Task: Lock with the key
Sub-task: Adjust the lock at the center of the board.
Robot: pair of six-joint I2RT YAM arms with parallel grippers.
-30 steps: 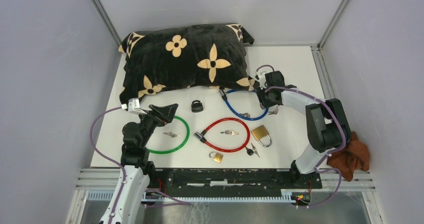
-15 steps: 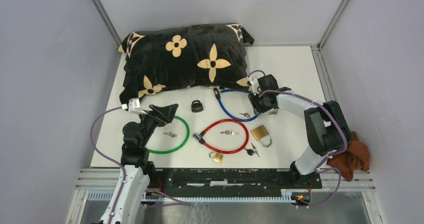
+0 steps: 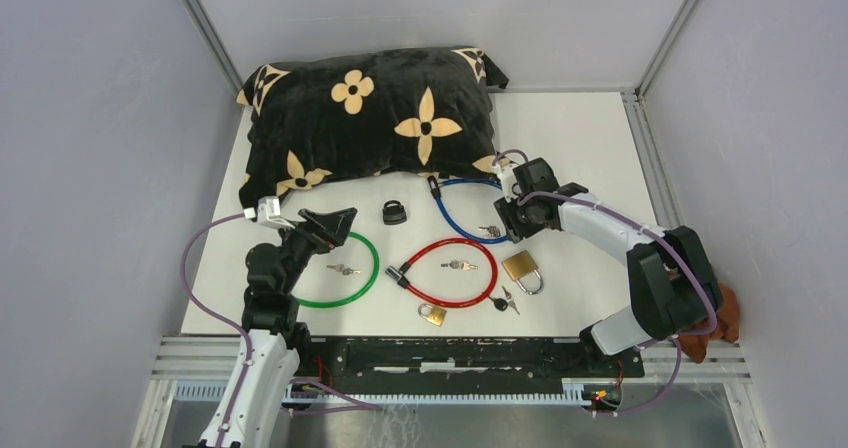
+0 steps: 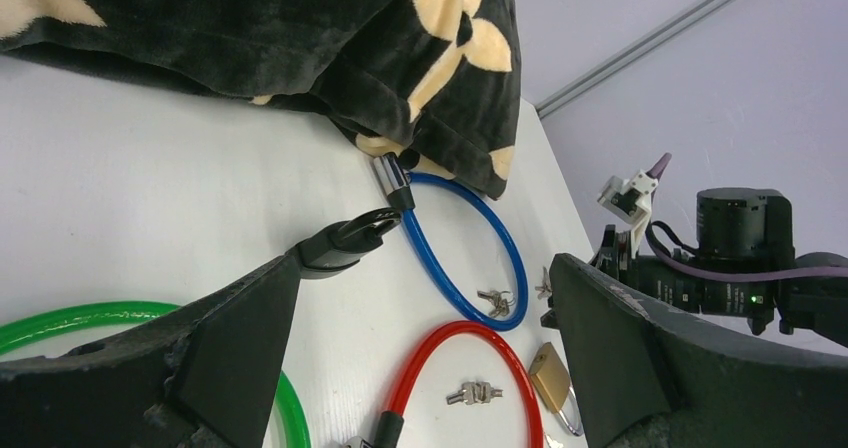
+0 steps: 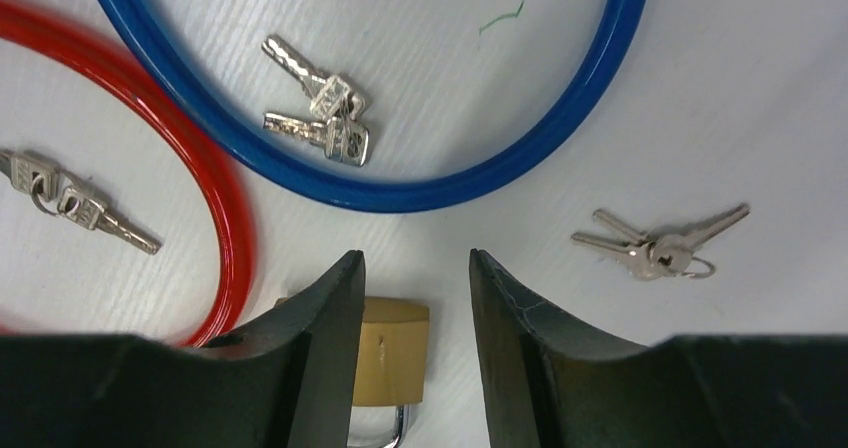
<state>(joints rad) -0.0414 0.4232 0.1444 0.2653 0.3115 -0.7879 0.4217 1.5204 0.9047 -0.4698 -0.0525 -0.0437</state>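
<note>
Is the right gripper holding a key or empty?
Empty and open: the right gripper has its fingers apart, only the brass padlock showing through the gap below; the nearest keys lie loose on the table.

In the right wrist view the square brass padlock (image 5: 392, 353) sat partly behind the fingers (image 5: 310, 368) of the right claw (image 5: 415, 258), shackle cut by the bottom edge; the blue cable loop (image 5: 603, 78) ran off the top, the red cable loop (image 5: 232, 233) off the left

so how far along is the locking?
Done: nothing; keys lie loose on the table. In hand: right gripper, open and empty, hovers near the blue cable lock and padlock; left gripper open over the green cable. To do: grasp a key, insert, turn.
</note>
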